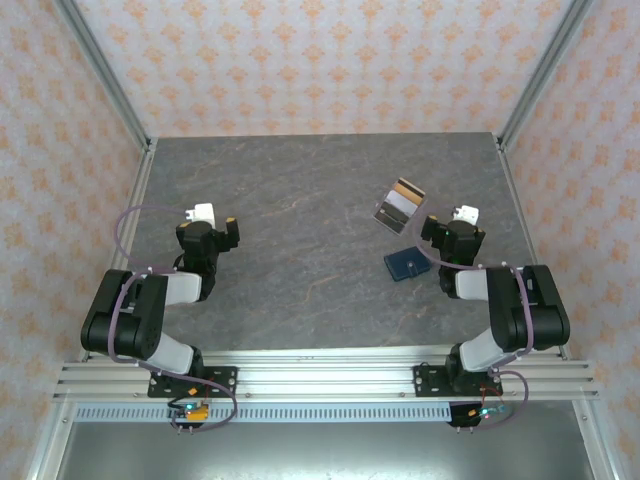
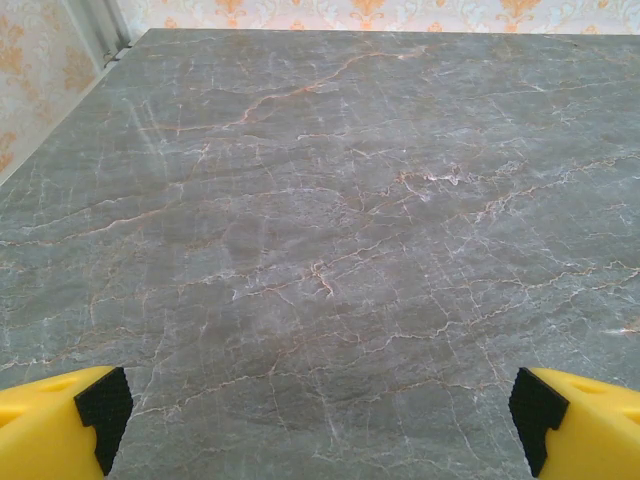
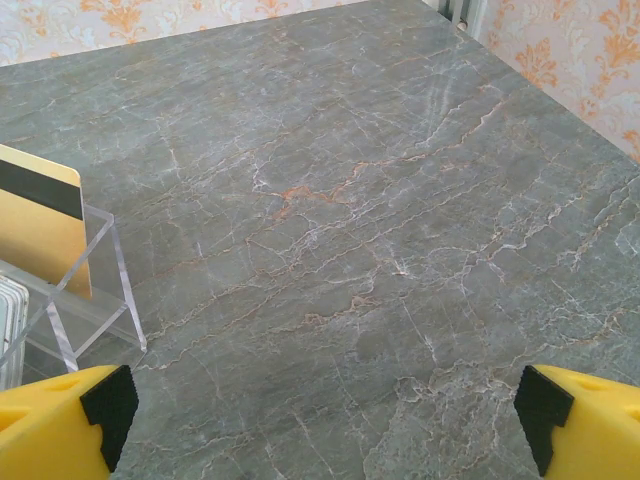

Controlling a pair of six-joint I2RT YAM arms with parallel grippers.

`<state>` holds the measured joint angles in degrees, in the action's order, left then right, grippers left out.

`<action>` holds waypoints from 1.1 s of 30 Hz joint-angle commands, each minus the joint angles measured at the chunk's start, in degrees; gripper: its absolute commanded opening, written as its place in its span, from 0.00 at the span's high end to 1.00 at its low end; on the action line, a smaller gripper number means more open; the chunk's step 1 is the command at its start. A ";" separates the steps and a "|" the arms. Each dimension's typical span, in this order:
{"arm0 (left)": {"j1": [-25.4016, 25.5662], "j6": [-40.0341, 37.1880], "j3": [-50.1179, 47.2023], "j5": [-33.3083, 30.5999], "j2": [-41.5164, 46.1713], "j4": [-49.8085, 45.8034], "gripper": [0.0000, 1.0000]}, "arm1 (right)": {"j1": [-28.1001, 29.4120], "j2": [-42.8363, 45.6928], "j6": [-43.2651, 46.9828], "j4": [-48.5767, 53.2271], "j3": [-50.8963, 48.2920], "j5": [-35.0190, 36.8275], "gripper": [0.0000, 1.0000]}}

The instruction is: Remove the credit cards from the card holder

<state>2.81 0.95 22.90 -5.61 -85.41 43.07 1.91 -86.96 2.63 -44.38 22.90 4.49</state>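
Note:
The card holder (image 1: 405, 263), a small navy blue wallet, lies folded flat on the table just left of my right arm; its inside is hidden. Behind it, credit cards (image 1: 400, 204) in orange-brown, white, silver and dark stand on edge in a clear acrylic stand. The right wrist view has a gold card with a black stripe (image 3: 35, 230) in that clear stand (image 3: 100, 305) at its left edge. My right gripper (image 1: 448, 220) (image 3: 320, 420) is open over bare table, right of the cards. My left gripper (image 1: 218, 218) (image 2: 320, 420) is open and empty on the left side.
The grey marble table (image 1: 300, 250) is walled by patterned panels on three sides, with metal posts (image 1: 105, 70) at the back corners. Both arms are folded low near the front rail (image 1: 320, 375).

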 commanded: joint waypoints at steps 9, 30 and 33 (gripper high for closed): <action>0.18 -1.22 1.27 -1.73 -0.38 0.06 0.00 | -0.24 -0.14 -0.60 0.10 1.12 -0.38 0.01; 0.68 -0.77 4.20 -4.15 3.74 -8.17 0.00 | -0.24 4.74 -0.97 5.66 2.39 0.87 0.01; 0.71 1.64 7.57 -4.76 8.63 -19.36 0.00 | -0.24 10.87 -1.59 14.98 5.17 2.28 0.01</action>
<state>3.01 1.26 26.79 -7.64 -81.45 33.12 1.91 -81.69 2.24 -36.40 24.38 4.84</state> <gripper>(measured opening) 0.999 0.993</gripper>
